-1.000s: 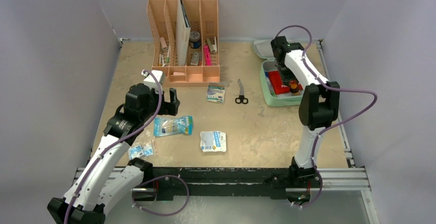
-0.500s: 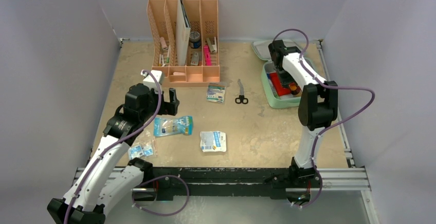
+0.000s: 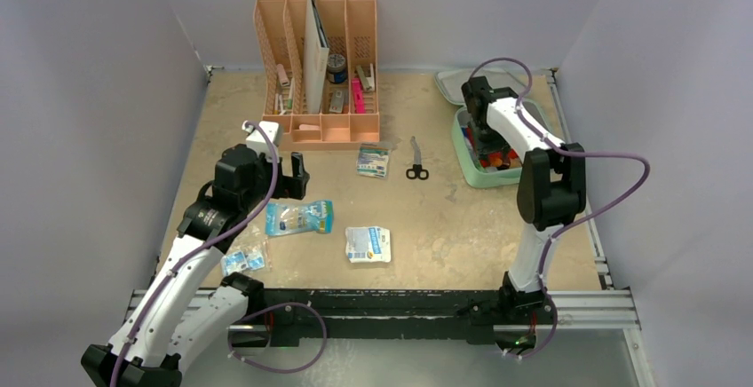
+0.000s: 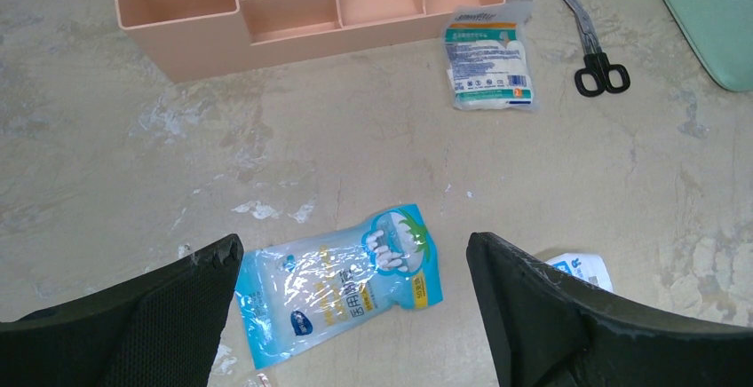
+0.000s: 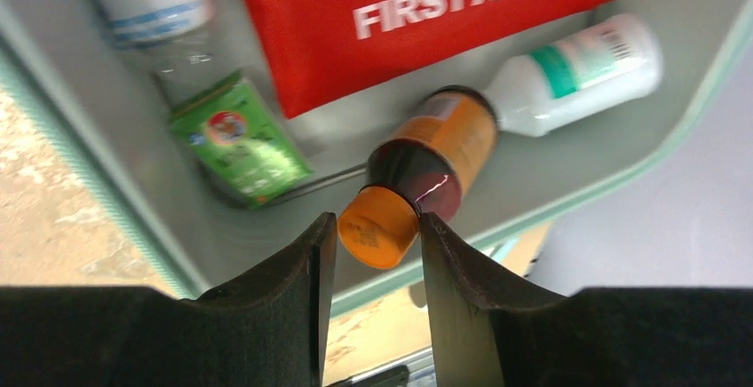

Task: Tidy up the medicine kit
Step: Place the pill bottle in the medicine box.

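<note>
Mint kit (image 3: 459,149), stiff-shelled, likely best gripped at rim; right gripper (image 5: 373,245) straddles bottle cap (image 5: 377,224), clamping unclear; left gripper (image 4: 353,243) fingers apart.

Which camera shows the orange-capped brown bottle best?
Right wrist view: the brown bottle fills the middle, close up, cap between the fingers of the right hand. In the top view the arm mostly hides it. The left wrist view shows only a corner of the medicine kit, no bottle.

Blurry white roll (image 5: 146,1), possibly bandage
</note>
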`<state>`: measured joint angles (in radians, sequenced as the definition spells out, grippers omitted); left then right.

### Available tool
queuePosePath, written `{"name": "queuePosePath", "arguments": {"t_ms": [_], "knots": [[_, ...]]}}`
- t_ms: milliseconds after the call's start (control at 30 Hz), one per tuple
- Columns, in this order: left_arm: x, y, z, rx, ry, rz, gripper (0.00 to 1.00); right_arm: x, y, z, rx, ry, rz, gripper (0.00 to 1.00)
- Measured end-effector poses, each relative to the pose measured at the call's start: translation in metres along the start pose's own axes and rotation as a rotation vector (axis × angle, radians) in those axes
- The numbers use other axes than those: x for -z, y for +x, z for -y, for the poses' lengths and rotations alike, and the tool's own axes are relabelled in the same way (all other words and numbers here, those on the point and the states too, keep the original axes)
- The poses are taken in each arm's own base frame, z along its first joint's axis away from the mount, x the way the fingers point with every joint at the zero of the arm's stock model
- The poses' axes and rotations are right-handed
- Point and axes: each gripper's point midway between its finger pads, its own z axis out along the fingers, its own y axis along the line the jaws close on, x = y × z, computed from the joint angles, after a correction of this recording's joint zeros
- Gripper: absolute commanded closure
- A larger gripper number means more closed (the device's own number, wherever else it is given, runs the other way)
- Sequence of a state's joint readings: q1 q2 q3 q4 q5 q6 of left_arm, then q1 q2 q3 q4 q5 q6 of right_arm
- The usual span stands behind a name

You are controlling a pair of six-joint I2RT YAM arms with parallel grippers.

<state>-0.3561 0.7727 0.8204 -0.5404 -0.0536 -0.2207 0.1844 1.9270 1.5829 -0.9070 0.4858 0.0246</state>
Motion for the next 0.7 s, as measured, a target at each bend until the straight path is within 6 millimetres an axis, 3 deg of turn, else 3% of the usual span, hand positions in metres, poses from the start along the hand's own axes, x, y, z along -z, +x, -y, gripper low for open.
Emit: {"name": "queuePosePath", "arguments": {"t_ms": [267,700], "knots": [[0.0,0.0,0.0,0.0,0.001,0.001,0.04,-0.011,0.03,-0.021,0.014,-0.096,-0.112,0.56],[0.001,-0.001,0.0,0.0,0.001,0.003,0.04,-0.003,0.022,-0.029,-0.025,-0.162,-0.097,0.61]]}}
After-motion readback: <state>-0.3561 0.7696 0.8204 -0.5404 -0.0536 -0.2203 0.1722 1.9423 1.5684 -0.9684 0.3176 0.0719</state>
